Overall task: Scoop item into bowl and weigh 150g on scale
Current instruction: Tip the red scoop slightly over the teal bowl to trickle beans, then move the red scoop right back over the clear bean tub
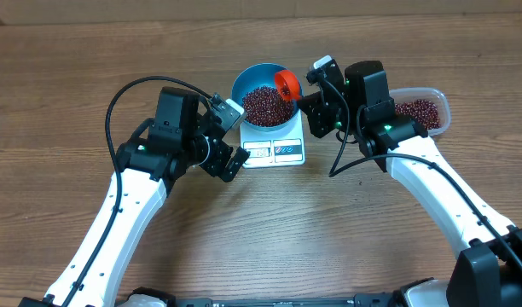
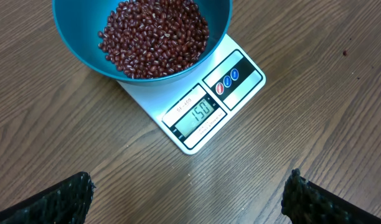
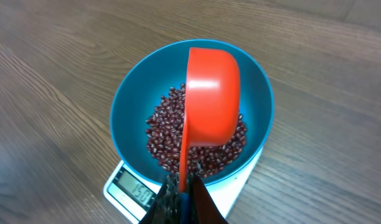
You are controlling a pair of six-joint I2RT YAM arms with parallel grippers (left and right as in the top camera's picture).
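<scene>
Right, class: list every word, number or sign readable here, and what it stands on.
"150": on the display of the scale.
Small print around the display: too small to read.
Symbols on the round buttons: too blurred to read.

My arms wear white shells with black joints, and black cables loop off them. My left pincer has black fingers with knobbly pads.

Matt wood-grain table, smooth blue plastic bowl, glossy orange plastic scoop, white plastic scale
</scene>
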